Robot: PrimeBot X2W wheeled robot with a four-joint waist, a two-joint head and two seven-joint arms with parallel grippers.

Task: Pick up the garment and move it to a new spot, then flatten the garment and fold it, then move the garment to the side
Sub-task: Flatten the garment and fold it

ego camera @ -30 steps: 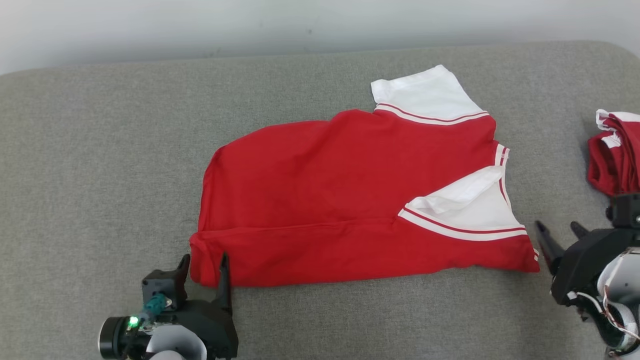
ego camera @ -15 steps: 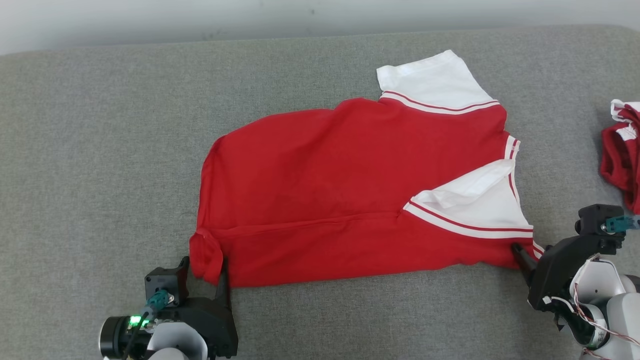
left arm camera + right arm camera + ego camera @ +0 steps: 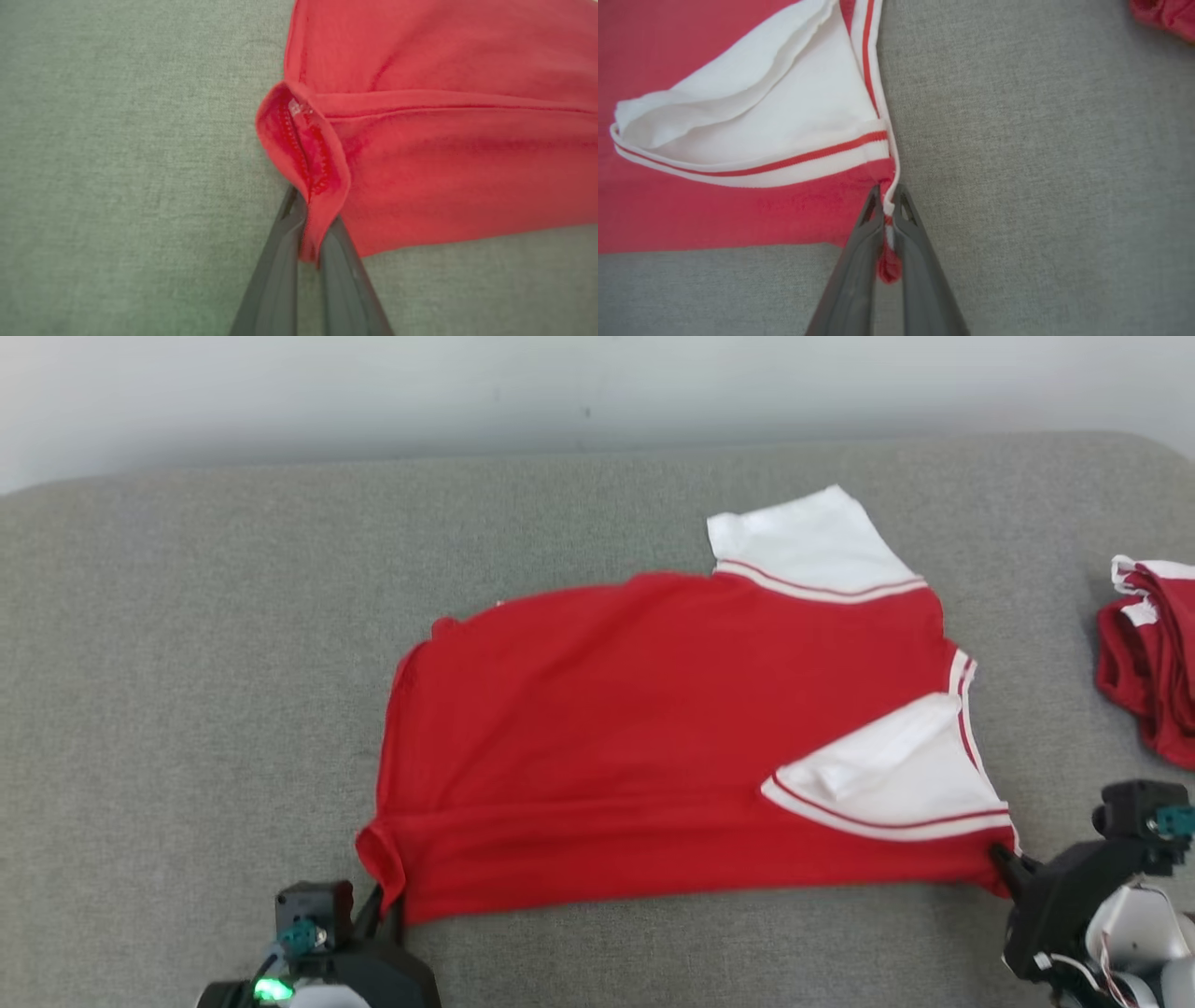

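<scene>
A grey padded surface (image 3: 187,663) spans the head view, and the garment (image 3: 635,728) lies spread near its middle. It is a broad red body lying sideways with a long crease running just inside its near edge. A far white panel (image 3: 808,546) with striped trim sits at its far right corner, and a near white panel (image 3: 896,770) is folded open by its right end. Well apart from it, at the right edge of the surface, sits a smaller bunched heap of red and white cloth (image 3: 1153,663). The left gripper (image 3: 385,907) is at the garment's near left corner and the right gripper (image 3: 1006,861) at its near right corner, so the near edge runs between the two. In the left wrist view the left gripper's fingers (image 3: 280,261) are closed tight on the red hem corner. The corner curls up out of them, showing its stitched underside, and a small tip of cloth pokes back between them. In the right wrist view the right gripper's fingers (image 3: 859,261) are pinched together on the striped trim at the corner just below the near white panel, with a red nub of fabric squeezed out behind the tips. The rest of the garment rests on the surface beyond both pairs of fingers.
</scene>
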